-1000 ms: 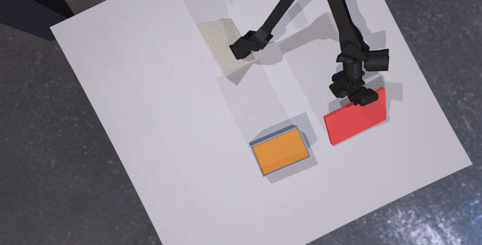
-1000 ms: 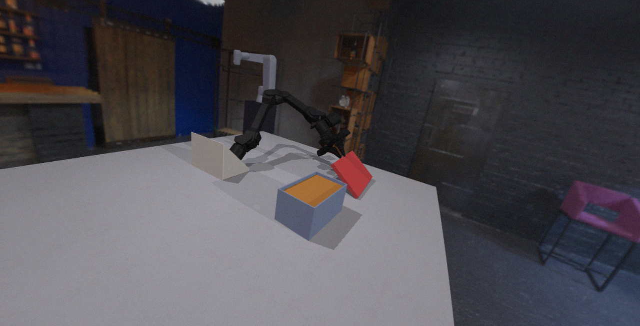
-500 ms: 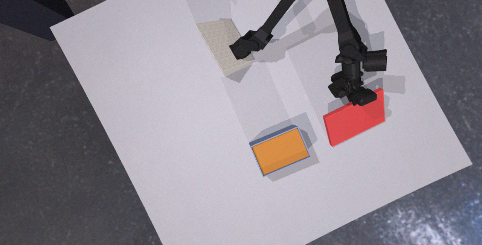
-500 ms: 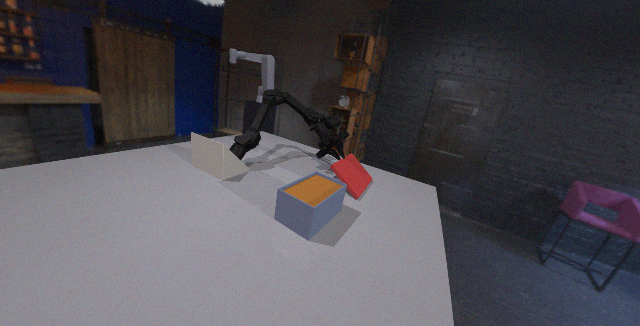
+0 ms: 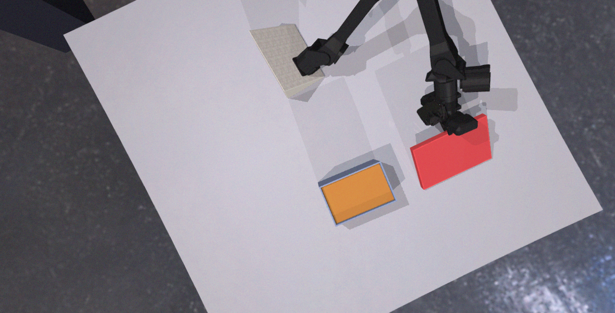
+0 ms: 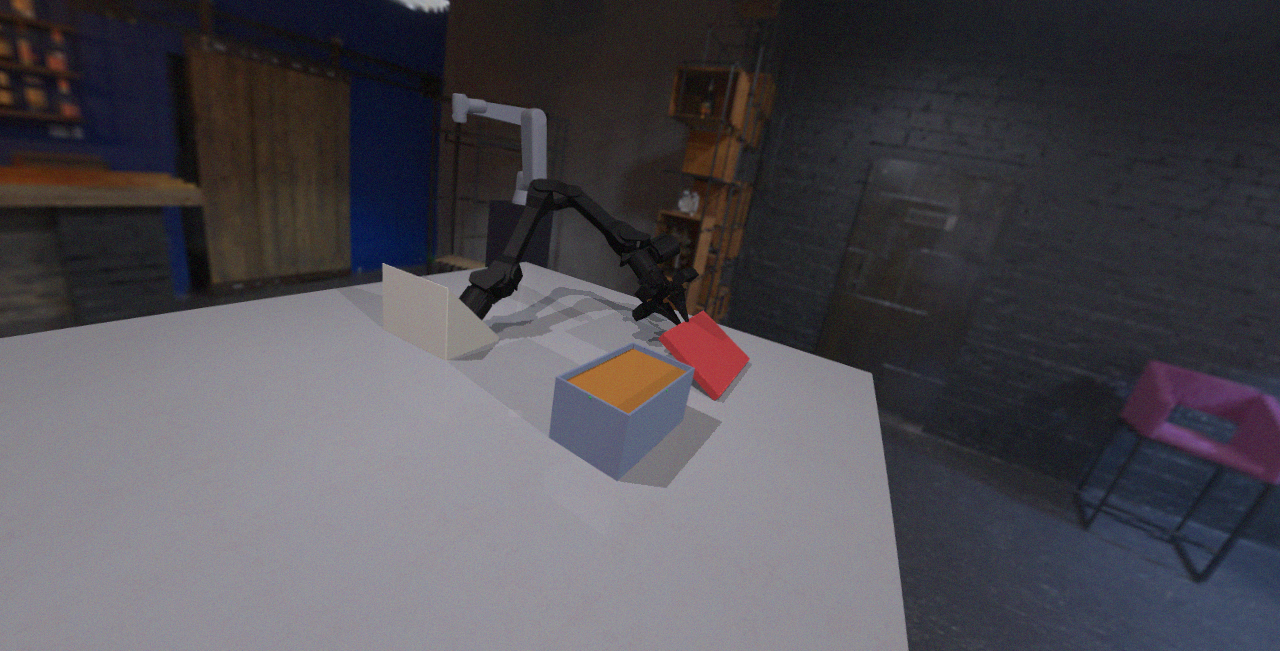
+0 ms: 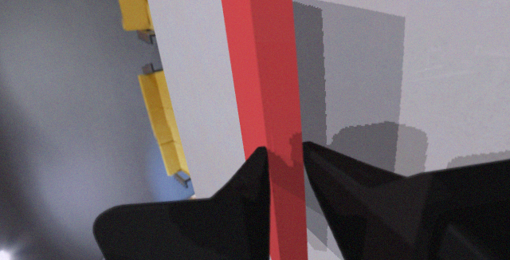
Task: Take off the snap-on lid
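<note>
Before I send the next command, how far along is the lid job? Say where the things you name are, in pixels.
Done: the storage box [image 5: 357, 194] [image 6: 594, 428] stands open, its orange inside showing. In hand: the red lid [image 5: 453, 156] [image 6: 707, 354] [image 7: 275, 72], clamped by one edge in the gripper [image 5: 447, 132] [image 6: 685, 321] [image 7: 284, 152] beside the box, steeply tilted. Left: lowering it flat, right side up, then letting go.
</note>
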You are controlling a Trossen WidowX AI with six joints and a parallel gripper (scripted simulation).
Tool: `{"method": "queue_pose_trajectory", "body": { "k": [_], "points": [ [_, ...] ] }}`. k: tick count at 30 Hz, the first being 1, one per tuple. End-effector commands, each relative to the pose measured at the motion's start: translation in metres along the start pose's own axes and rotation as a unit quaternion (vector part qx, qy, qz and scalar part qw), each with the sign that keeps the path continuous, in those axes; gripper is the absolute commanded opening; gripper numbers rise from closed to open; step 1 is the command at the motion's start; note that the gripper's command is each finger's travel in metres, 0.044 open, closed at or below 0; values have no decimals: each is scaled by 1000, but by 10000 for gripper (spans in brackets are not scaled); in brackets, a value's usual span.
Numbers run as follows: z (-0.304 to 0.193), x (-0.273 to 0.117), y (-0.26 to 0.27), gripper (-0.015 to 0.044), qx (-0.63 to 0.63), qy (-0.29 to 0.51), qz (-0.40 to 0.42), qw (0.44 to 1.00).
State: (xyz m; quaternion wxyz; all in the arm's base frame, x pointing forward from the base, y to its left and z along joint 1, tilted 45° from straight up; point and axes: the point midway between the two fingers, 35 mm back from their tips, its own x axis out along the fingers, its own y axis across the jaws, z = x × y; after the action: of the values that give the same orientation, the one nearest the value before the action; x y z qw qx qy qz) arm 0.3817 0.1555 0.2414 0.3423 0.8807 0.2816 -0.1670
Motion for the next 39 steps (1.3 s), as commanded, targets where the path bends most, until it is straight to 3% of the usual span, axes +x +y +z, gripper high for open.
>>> {"method": "queue_pose_trajectory", "body": {
  "k": [1, 22, 32, 34, 39],
  "points": [
    [6, 7, -10, 0, 4, -8, -11, 1000],
    [6, 18, -24, 0, 4, -8, -11, 1000],
    [3, 15, -20, 262, 4, -8, -11, 1000],
    [3, 15, -20, 275, 4, -8, -11, 1000],
    [3, 8, -27, 406, 4, -8, -11, 1000]
  ]
}}
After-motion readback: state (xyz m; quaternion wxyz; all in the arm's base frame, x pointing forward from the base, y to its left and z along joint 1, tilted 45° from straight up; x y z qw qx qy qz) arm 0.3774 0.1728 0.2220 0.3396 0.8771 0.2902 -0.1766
